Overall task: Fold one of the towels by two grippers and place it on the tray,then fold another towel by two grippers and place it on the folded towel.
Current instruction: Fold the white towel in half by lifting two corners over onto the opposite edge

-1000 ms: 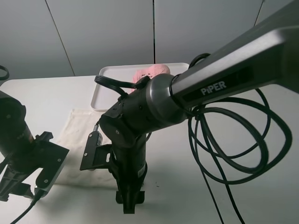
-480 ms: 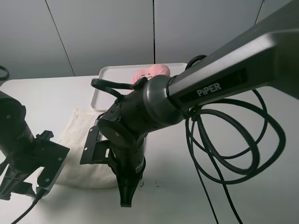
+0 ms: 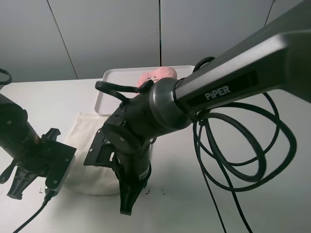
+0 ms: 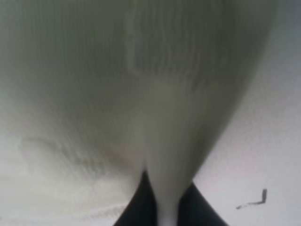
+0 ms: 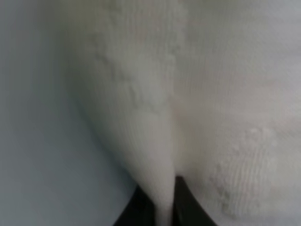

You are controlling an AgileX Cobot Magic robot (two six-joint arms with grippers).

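A white towel (image 3: 82,141) lies on the table in front of the white tray (image 3: 109,90). A pink towel (image 3: 156,74) lies bunched in the tray. My left gripper (image 3: 52,183) is at the towel's near left edge. In the left wrist view it (image 4: 165,209) is shut on a pinched fold of the white towel (image 4: 141,94). My right gripper (image 3: 125,206) is at the near right edge. In the right wrist view it (image 5: 163,209) is shut on another fold of the white towel (image 5: 211,94). The towel's near edge is close to the table.
The right arm's black cable (image 3: 243,145) loops over the table on the right. The bulky right arm (image 3: 146,121) hides the towel's right part and part of the tray. A small dark mark (image 4: 254,202) is on the tabletop by the left gripper.
Both grippers have moved a little toward each other and the tray with the towel's near edge. That edge has been gathered and bulges. The tray and pink towel have not moved.
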